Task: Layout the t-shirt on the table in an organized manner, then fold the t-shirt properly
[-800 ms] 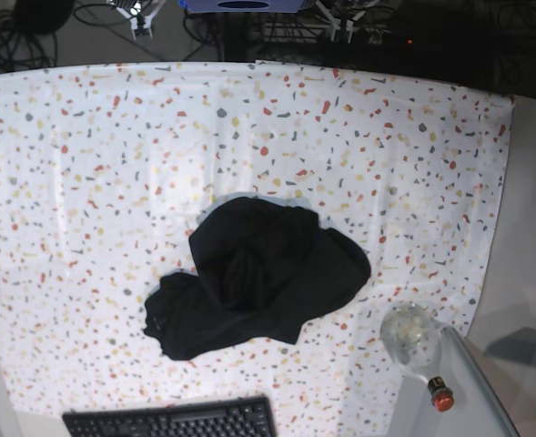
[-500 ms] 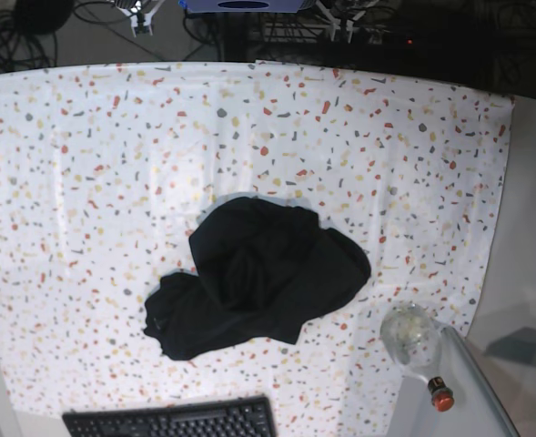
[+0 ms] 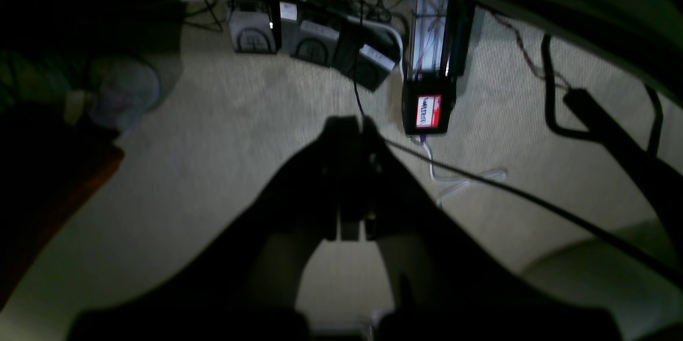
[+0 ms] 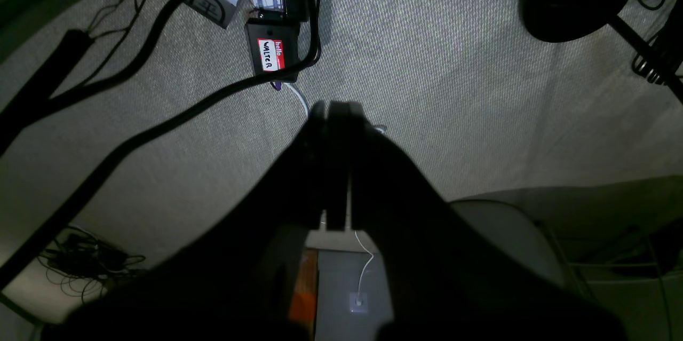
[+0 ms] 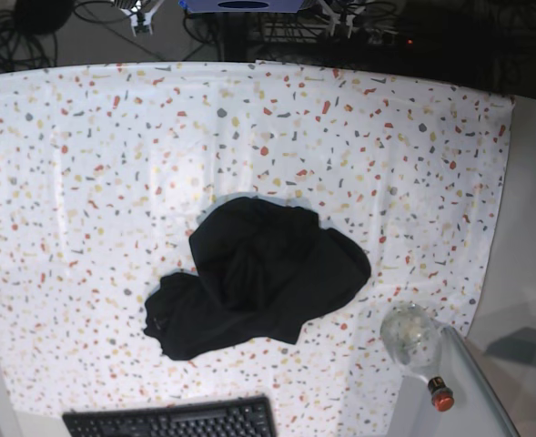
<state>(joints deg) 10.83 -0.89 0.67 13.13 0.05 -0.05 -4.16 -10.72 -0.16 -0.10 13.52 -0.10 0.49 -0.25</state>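
Both grippers, left (image 3: 349, 181) and right (image 4: 333, 170), are closed and empty, so open them, then lift the crumpled t-shirt (image 5: 254, 278) by its 3 o'clock edge.

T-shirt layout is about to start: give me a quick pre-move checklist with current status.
1. T-shirt on the table: ok.
2. T-shirt spread flat: not ok, it lies crumpled in a heap.
3. Left end effector empty: ok, shut, over the floor.
4. Right end effector empty: ok, shut, over the floor.
5. Arms above the table: not ok, both grippers are beyond its far edge.
6. Keyboard apart from the t-shirt: ok.
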